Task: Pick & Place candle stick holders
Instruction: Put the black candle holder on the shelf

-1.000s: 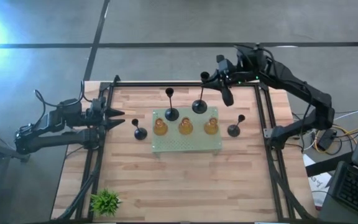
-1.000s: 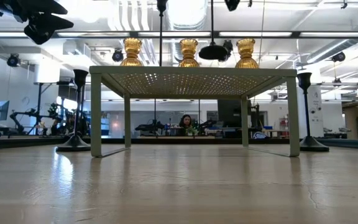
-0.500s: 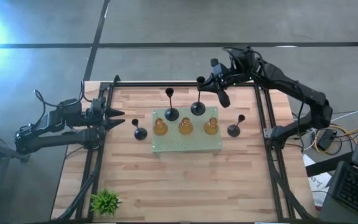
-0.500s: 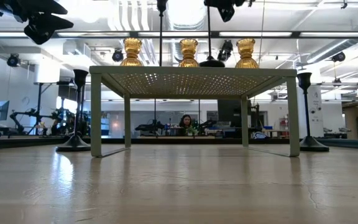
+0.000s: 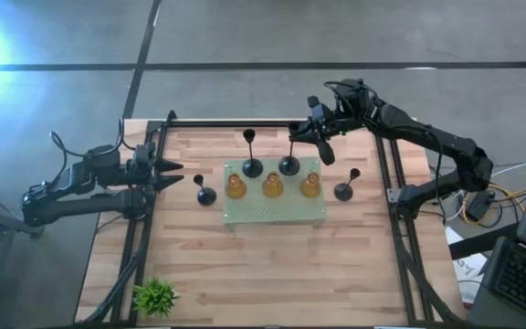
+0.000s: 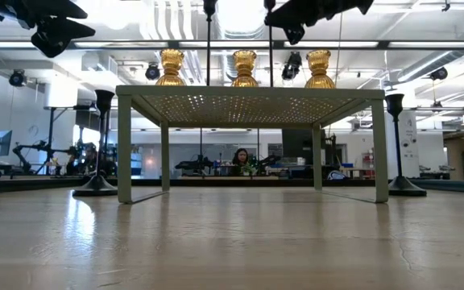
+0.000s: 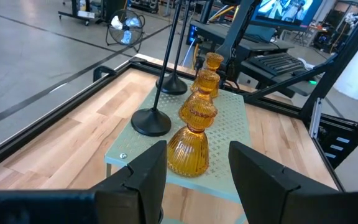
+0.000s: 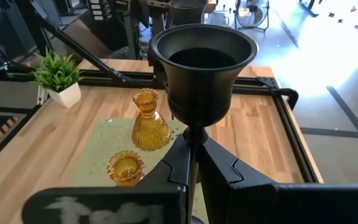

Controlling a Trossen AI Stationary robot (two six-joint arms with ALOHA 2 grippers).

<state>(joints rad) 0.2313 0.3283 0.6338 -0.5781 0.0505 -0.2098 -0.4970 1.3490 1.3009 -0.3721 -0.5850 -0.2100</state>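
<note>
On wooden worktop (image 5: pixel 245 265): seven candle stick holders, perforated board, two arms.

Near edge, 7 o'clock: small green plant (image 5: pixel 155 295). Centre: pale green perforated board (image 5: pixel 274 209) bearing three amber holders (image 5: pixel 273 186) in a row, with two black stemmed holders at its far rim. One (image 5: pixel 252 166) stands free; the other (image 5: pixel 289 164), base on the board, has its stem clamped in the closed right pincer (image 5: pixel 307 137). Two further black holders stand on the wood beside the board, at 9 o'clock (image 5: pixel 205 195) and 3 o'clock (image 5: pixel 343 190). Left pincer (image 5: pixel 170 173), 9 o'clock edge, fingers parted, empty.
</note>
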